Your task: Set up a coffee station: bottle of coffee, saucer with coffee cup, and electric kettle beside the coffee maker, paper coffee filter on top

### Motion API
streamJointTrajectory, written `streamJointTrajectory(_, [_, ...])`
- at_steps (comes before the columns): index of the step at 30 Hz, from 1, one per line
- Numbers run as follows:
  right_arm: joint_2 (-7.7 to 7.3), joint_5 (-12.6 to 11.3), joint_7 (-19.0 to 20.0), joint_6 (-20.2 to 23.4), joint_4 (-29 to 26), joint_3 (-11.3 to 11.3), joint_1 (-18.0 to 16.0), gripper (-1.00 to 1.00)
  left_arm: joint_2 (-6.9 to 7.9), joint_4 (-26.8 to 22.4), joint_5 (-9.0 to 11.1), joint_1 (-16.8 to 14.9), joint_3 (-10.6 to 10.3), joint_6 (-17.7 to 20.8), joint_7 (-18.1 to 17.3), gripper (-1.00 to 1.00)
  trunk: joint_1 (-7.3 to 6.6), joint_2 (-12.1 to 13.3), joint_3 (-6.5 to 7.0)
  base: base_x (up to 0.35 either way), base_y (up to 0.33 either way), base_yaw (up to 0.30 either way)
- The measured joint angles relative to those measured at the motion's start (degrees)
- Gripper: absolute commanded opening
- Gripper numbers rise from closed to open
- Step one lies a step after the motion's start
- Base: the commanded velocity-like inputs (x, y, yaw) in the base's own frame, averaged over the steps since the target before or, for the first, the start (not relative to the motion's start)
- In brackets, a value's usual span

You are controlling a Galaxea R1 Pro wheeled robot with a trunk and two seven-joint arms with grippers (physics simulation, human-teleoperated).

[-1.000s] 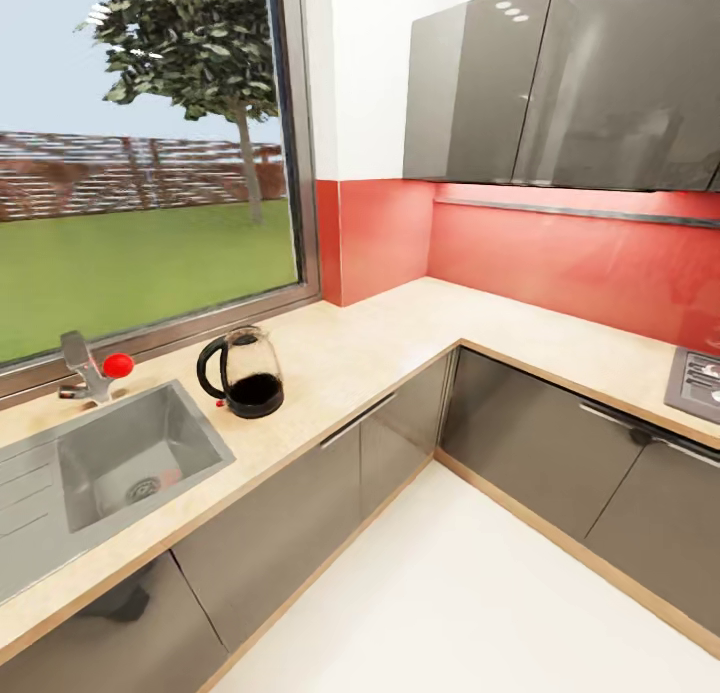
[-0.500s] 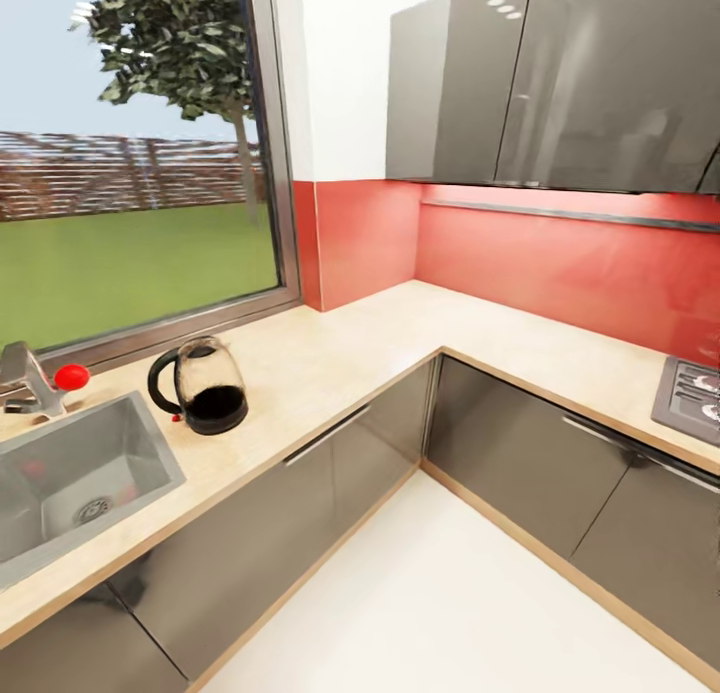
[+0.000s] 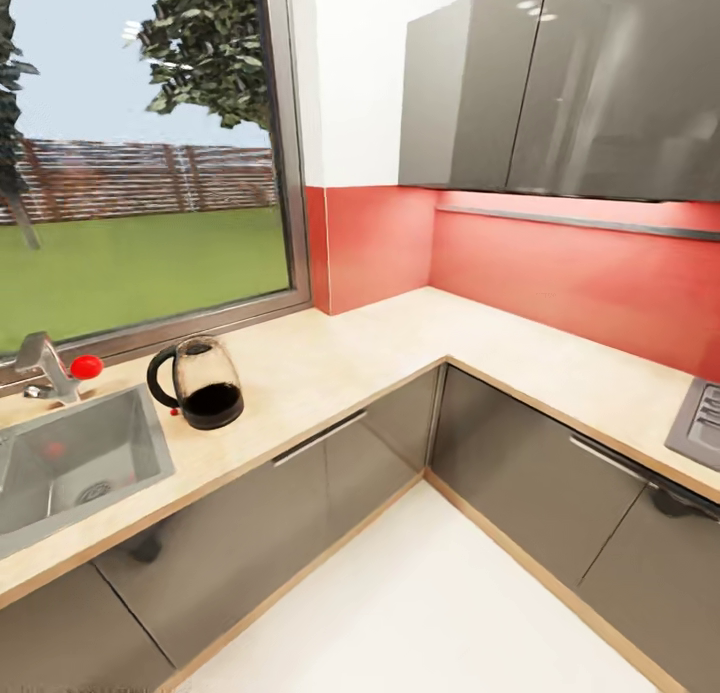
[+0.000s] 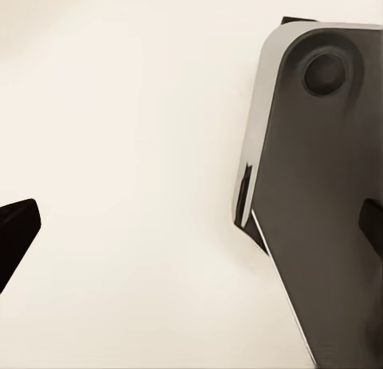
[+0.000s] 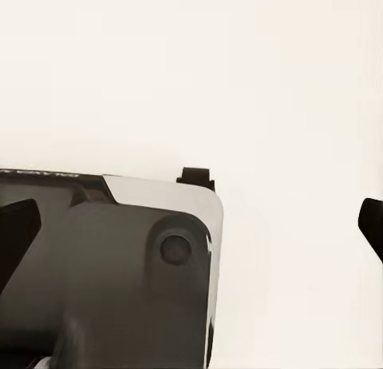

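The electric kettle (image 3: pixel 200 385), clear glass with a black base and loop handle, stands upright on the kitchen countertop (image 3: pixel 340 353) just right of the sink. The coffee maker, bottle of coffee, paper filter, saucer, coffee cup and kitchen shelf are out of view. In the left wrist view my left gripper (image 4: pixel 191 229) is open, its dark fingertips (image 4: pixel 16 233) at the picture's edges, over white floor and a grey part of my own base (image 4: pixel 319 193). My right gripper (image 5: pixel 191 225) is open too, above the same grey base (image 5: pixel 112 273), with nothing held.
A steel sink (image 3: pixel 70 463) with a red-knobbed faucet (image 3: pixel 50 365) lies under the window. The L-shaped worktop turns a corner below a red backsplash (image 3: pixel 560 263) and grey wall cabinets (image 3: pixel 560 83). A hob (image 3: pixel 700 423) sits at the far right. White floor (image 3: pixel 420 603) lies before the cabinet fronts.
The whole head view has shifted, so the camera has moved: sink and kettle now sit further left in the picture. The kettle keeps its place on the worktop.
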Motion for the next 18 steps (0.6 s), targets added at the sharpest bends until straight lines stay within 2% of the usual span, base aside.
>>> streamJointTrajectory(5, [-0.01,0.0,0.0,0.0,0.0,0.0,0.0,1.0,0.02,0.0,0.0,0.0,0.0,-0.3,0.0,1.0,0.01,0.0,0.28,0.046,-0.074,0.224])
streamJointTrajectory(18, [0.08,0.0,0.0,0.1,0.0,0.0,0.0,1.0,-0.04,0.0,0.1,0.0,0.0,-0.4,0.0,1.0,0.01,0.0,0.4,0.002,-0.003,0.273])
